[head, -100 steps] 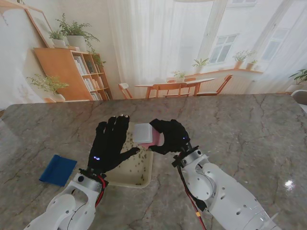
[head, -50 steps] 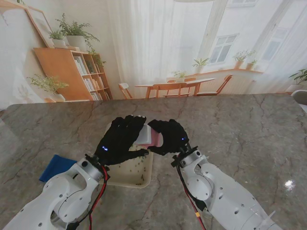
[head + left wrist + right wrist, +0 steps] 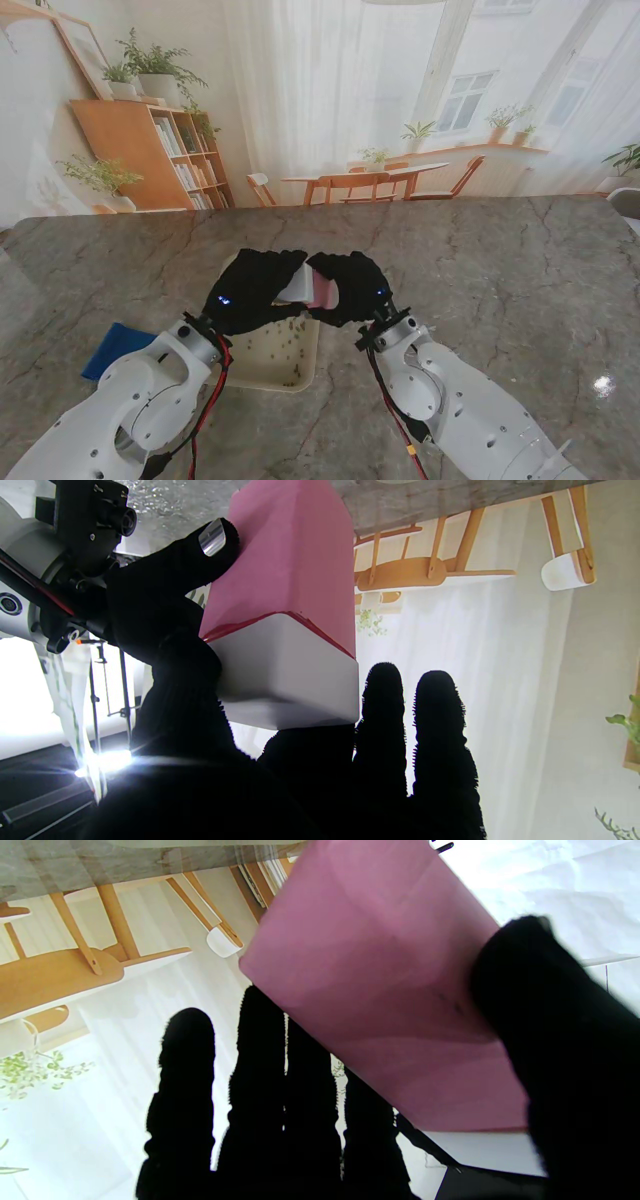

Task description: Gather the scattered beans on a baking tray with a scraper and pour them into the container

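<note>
The right hand has fingers gripping the pink-and-white container above the baking tray, and the left hand is still closing around its white end

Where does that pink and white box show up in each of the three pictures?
Stand view: the box sits in the middle, between the left hand and right hand, over the far end of the tray.
Left wrist view: box fills the upper middle, white end toward the camera.
Right wrist view: mostly its pink side shows, across the middle, with a strip of the white end below.
Shared landmark: the wooden chairs in the backdrop, in all three.
</note>
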Controlling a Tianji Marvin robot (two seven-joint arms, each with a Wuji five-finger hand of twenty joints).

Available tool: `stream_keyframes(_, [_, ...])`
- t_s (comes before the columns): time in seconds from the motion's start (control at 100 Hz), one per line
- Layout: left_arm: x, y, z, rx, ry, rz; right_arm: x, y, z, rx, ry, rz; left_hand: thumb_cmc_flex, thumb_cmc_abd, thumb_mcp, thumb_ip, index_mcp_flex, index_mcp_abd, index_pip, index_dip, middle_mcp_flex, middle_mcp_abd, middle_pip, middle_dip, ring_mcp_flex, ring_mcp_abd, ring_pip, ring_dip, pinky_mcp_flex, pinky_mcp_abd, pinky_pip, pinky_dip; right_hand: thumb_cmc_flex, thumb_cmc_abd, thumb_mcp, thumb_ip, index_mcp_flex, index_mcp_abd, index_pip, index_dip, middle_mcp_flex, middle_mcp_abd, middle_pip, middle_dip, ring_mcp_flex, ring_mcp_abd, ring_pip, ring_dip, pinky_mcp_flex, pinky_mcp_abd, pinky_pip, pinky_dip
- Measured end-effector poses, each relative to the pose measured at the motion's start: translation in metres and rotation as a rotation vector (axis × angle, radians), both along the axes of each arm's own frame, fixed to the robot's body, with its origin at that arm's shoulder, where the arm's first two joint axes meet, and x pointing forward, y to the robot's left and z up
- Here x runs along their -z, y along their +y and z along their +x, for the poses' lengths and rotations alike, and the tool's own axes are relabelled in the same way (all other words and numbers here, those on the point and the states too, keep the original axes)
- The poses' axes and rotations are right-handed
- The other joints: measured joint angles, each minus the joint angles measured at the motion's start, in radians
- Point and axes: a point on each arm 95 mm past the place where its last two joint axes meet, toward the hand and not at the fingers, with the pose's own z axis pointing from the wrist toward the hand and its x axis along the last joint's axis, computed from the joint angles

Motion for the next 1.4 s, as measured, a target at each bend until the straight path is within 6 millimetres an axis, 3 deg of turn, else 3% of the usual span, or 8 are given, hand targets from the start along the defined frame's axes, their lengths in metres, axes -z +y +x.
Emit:
stream_keyframes(0.22, [-0.001, -0.005, 0.005, -0.017, 0.017, -0.035, 0.002, -0.001, 0.0, 0.001, 0.01, 0.002, -0.003, -0.035, -0.065, -0.005, 0.071, -0.041, 0.069, 0.146, 0.079, -0.033, 0.151, 0.261, 0.07, -0.018, 0.21, 0.258, 0.069, -0.046, 0.196, 0.112, 0.0, 0.0, 0.0, 0.0, 0.002, 0.0, 0.0, 0.0, 0.005, 0.0, -0.002, 0.0, 0.006, 0.0, -0.001, 0.0, 0.0, 0.0, 0.0, 0.0])
stream_keyframes(0.4, [0.002, -0.016, 0.006, -0.097, 0.008, -0.061, 0.004, -0.002, 0.001, 0.013, 0.029, 0.018, -0.054, -0.045, -0.097, -0.005, 0.088, -0.055, 0.242, 0.425, 0.106, -0.051, 0.305, 0.429, 0.093, -0.015, 0.473, 0.446, 0.081, -0.047, 0.348, 0.193, 0.0, 0.0, 0.002, 0.0, 0.003, 0.0, 0.0, 0.0, 0.006, 0.0, -0.007, 0.0, 0.008, -0.005, -0.001, 0.005, 0.001, 0.0, 0.0, 0.0])
stream_keyframes(0.74, [0.005, -0.038, 0.004, -0.268, 0.008, -0.116, 0.012, 0.005, -0.002, 0.074, 0.057, 0.095, -0.087, -0.045, -0.136, -0.005, 0.099, -0.043, 0.361, 0.57, 0.125, -0.05, 0.354, 0.519, 0.139, -0.005, 0.756, 0.52, 0.081, -0.01, 0.519, 0.334, 0.0, -0.01, 0.001, 0.0, 0.029, 0.0, -0.001, 0.0, 0.026, 0.0, -0.009, 0.0, 0.079, -0.01, 0.095, 0.038, 0.024, 0.015, 0.015, 0.0])
stream_keyframes(0.99, [0.003, -0.049, 0.002, -0.371, 0.007, -0.106, 0.015, 0.009, -0.004, 0.092, 0.068, 0.119, -0.138, -0.04, -0.136, -0.004, 0.175, -0.027, 0.4, 0.507, 0.199, -0.018, 0.352, 0.549, 0.242, 0.038, 0.945, 0.542, 0.152, 0.065, 0.601, 0.472, -0.005, -0.019, -0.032, 0.0, 0.065, 0.0, -0.011, 0.0, 0.063, 0.0, -0.009, 0.0, 0.104, -0.011, 0.124, 0.039, 0.049, 0.025, 0.03, 0.0])
stream_keyframes(1.03, [0.002, -0.049, 0.002, -0.378, 0.017, -0.103, 0.015, 0.009, -0.004, 0.093, 0.069, 0.118, -0.155, -0.002, -0.126, -0.004, 0.215, 0.015, 0.373, 0.417, 0.251, 0.031, 0.533, 0.607, 0.239, 0.075, 0.918, 0.542, 0.125, 0.091, 0.591, 0.474, -0.005, -0.019, -0.049, 0.0, 0.075, 0.008, -0.011, 0.0, 0.075, 0.0, -0.009, 0.0, 0.105, -0.011, 0.125, 0.039, 0.05, 0.025, 0.031, 0.0])
stream_keyframes(1.13, [0.0, -0.051, 0.0, -0.377, 0.046, -0.102, 0.015, 0.01, -0.004, 0.093, 0.071, 0.112, -0.16, 0.036, -0.074, -0.004, 0.236, 0.035, 0.126, 0.139, 0.25, 0.085, 0.523, 0.573, 0.12, 0.167, 0.648, 0.483, 0.008, 0.132, 0.467, 0.434, -0.006, -0.019, -0.049, 0.0, 0.076, 0.008, -0.011, 0.0, 0.077, 0.0, -0.009, 0.0, 0.105, -0.011, 0.126, 0.039, 0.05, 0.025, 0.031, 0.0])
stream_keyframes(1.28, [-0.001, -0.048, -0.005, -0.357, 0.065, -0.128, 0.012, 0.011, -0.003, 0.087, 0.062, 0.103, -0.146, 0.124, 0.005, 0.0, 0.084, 0.052, -0.029, -0.092, 0.157, 0.111, 0.114, 0.173, -0.018, 0.211, 0.197, 0.225, -0.121, 0.177, 0.136, 0.216, -0.006, -0.019, -0.059, 0.0, 0.076, 0.01, -0.011, 0.0, 0.08, 0.0, -0.007, 0.0, 0.105, -0.012, 0.129, 0.039, 0.05, 0.025, 0.031, 0.0])
stream_keyframes(1.4, [-0.003, -0.043, -0.009, -0.308, 0.053, -0.186, 0.01, 0.012, -0.002, 0.081, 0.056, 0.095, -0.145, 0.154, 0.011, 0.001, -0.021, 0.068, -0.074, -0.143, 0.044, 0.098, -0.014, 0.018, -0.088, 0.201, -0.005, 0.058, -0.165, 0.186, -0.055, 0.117, -0.006, -0.019, -0.061, 0.0, 0.076, 0.01, -0.011, 0.0, 0.08, 0.001, -0.006, 0.0, 0.105, -0.011, 0.131, 0.039, 0.05, 0.025, 0.031, 0.0])
